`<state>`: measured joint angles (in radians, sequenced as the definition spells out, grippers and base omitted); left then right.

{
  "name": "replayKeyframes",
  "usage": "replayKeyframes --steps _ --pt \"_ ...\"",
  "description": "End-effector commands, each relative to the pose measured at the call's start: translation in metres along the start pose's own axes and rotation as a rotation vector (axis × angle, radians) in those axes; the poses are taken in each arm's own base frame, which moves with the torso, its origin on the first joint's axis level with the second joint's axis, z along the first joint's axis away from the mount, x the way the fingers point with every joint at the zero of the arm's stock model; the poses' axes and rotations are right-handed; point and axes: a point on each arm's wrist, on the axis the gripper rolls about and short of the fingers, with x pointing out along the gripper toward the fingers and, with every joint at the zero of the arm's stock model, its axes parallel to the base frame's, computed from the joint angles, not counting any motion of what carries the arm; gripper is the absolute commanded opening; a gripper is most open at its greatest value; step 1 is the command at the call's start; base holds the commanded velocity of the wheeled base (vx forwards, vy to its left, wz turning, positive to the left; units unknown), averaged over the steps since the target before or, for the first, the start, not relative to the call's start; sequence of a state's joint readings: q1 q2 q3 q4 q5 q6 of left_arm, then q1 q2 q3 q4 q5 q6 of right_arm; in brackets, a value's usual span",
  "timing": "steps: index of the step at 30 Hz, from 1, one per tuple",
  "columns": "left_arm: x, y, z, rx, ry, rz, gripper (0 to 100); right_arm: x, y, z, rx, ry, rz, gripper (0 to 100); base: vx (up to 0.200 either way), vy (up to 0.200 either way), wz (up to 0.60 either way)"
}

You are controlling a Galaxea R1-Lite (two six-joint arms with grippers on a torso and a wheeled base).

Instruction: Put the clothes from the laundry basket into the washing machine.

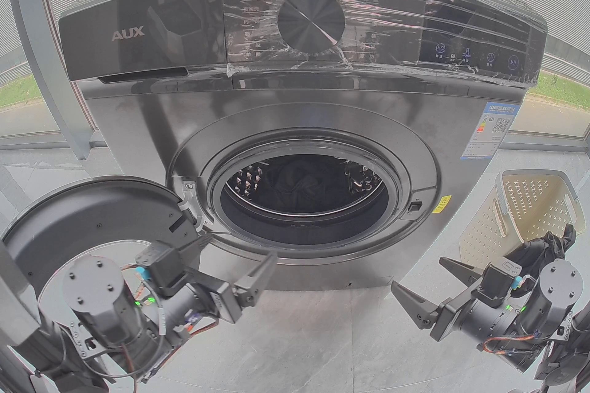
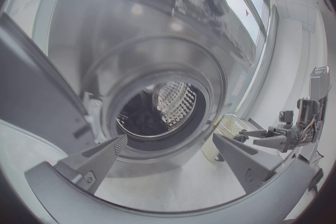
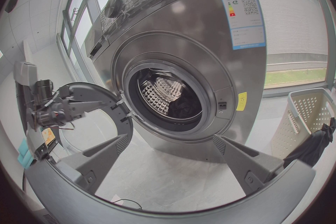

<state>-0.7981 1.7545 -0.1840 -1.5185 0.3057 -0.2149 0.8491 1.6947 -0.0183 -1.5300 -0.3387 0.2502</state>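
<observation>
Clothes [image 1: 304,182] lie in the washer [image 1: 344,105] at centre, but a garment [image 1: 541,253] hangs over the basket [image 1: 491,222] at lower right, and with left gripper [image 1: 239,248] and right gripper [image 1: 418,272] both wide and empty, you have loading left.

Dark grey front-loading washing machine [image 1: 153,118]: smooth, glossy casing. Crinkled clear plastic film [image 1: 381,26] over its panel. Perforated drum [image 3: 159,90]: shiny metal. Cream perforated laundry basket [image 1: 541,198]: matt plastic. Black garment [image 1: 538,256]: soft cloth.
</observation>
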Motion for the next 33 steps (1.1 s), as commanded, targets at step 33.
replayKeyframes --steps 33 --pt "-0.080 0.058 0.038 0.114 -0.150 0.349 100 -0.095 -0.074 0.042 -0.127 -0.109 -0.302 100 -0.194 0.000 0.00"
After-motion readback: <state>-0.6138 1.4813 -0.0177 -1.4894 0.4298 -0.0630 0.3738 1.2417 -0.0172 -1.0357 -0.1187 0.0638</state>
